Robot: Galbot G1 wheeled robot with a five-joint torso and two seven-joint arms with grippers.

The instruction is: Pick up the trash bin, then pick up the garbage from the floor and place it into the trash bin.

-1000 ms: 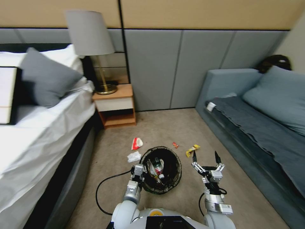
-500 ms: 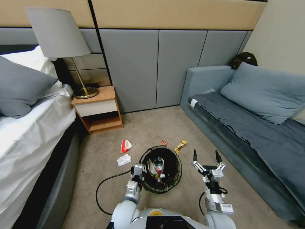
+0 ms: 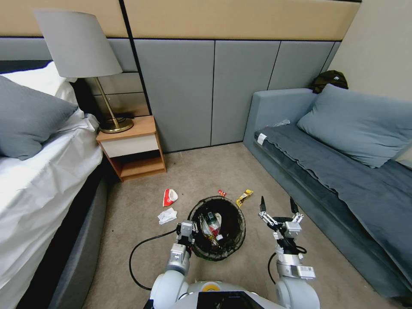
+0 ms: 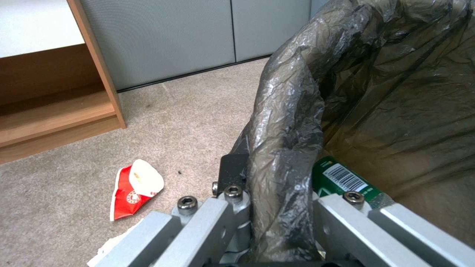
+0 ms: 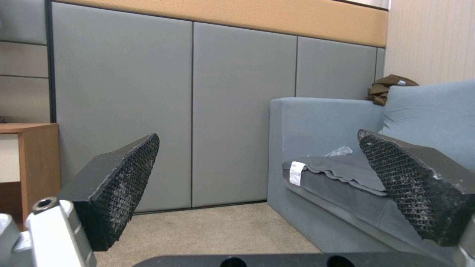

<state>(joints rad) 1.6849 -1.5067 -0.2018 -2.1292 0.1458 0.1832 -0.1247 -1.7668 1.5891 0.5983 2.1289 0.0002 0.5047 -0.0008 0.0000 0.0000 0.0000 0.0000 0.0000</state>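
Note:
The trash bin (image 3: 231,214), round with a black bag liner, hangs just in front of my body with bottles and wrappers inside. My left gripper (image 3: 187,228) is shut on its near-left rim; the left wrist view shows the fingers (image 4: 232,168) clamping the crinkled liner (image 4: 287,122). On the carpet past the bin lies garbage: a crushed red-and-white cup (image 3: 169,197) (image 4: 134,187), a white tissue (image 3: 167,215), a small red wrapper (image 3: 222,193) and a yellow wrapper (image 3: 245,196). My right gripper (image 3: 277,205) (image 5: 267,178) hovers open and empty to the right of the bin, near the yellow wrapper.
A bed (image 3: 38,180) runs along the left, with a wooden nightstand (image 3: 133,148) and a lamp (image 3: 77,47) beside it. A grey sofa (image 3: 343,171) lines the right side. A black cable (image 3: 135,253) loops on the carpet by my left arm.
The camera swung to the right a second ago, sliding the whole scene leftward, then held still. My right gripper has edged slightly up and forward. The left keeps its hold on the bin.

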